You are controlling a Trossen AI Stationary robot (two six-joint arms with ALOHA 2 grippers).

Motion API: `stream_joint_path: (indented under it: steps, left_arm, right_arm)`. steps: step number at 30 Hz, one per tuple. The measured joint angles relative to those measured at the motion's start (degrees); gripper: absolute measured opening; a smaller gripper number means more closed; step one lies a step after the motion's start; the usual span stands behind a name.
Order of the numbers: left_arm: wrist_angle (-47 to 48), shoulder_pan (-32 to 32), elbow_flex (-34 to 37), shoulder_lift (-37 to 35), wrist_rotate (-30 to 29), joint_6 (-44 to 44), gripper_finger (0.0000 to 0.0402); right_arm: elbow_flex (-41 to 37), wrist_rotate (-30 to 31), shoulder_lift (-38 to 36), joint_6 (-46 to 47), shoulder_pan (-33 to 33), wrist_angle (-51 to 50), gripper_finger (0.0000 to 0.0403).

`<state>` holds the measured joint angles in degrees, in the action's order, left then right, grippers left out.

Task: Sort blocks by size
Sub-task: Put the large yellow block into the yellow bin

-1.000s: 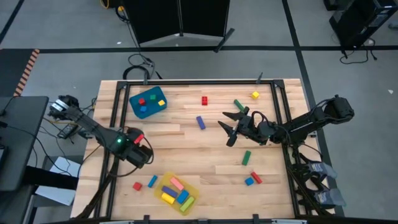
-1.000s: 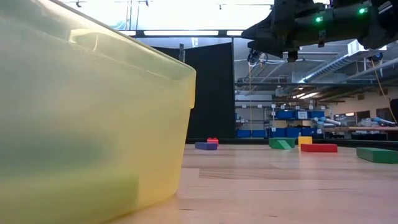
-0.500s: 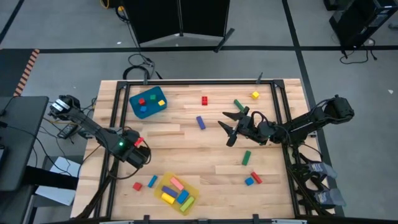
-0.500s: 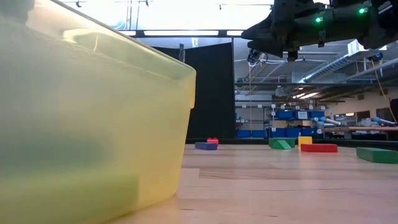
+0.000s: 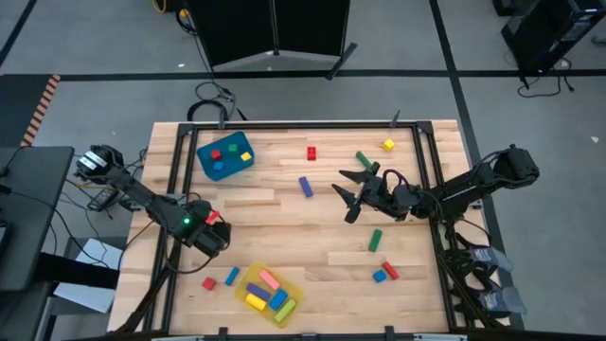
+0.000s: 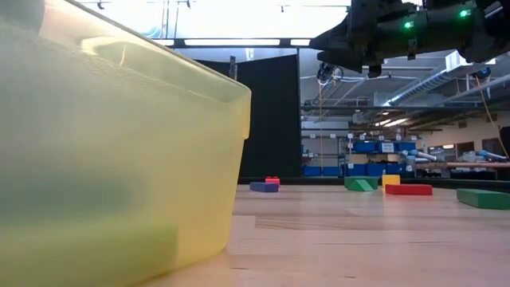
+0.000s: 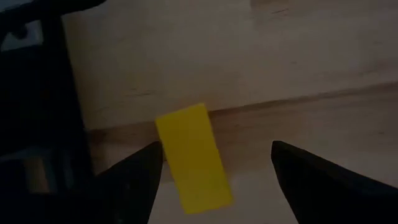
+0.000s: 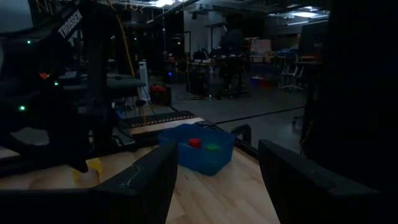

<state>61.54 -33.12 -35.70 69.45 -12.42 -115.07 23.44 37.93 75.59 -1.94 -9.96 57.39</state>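
Left jaws (image 7: 214, 171) spread, yellow block (image 7: 193, 157) between them, grip unclear, right jaws (image 5: 348, 194) wide apart

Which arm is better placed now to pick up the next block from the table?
Probably the left. Its gripper is low over the table with open fingers on either side of a yellow block. The right gripper is open too, but hangs above bare wood with no block between its fingers.

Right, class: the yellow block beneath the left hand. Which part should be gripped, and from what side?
Probably best to grip the yellow block across its narrow width, at mid-length, coming straight down from above. It lies flat on the table, and the open left hand has a finger beside each long side.
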Motion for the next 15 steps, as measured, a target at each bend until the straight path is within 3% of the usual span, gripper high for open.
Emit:
stream_joint_path:
  steps: [6,15]
  left_arm:
    - [0.06,0.02,0.51,2.71,1.68,-2.22,0.031]
    - [-7.75,0.0,3.24,6.5,3.12,-1.77,0.0296]
  right_arm:
    - [0.0,-0.02,0.0,-1.29,0.0,0.0,0.0233]
    - [0.0,-0.02,0.0,-2.55,0.07,-0.02,0.0233]
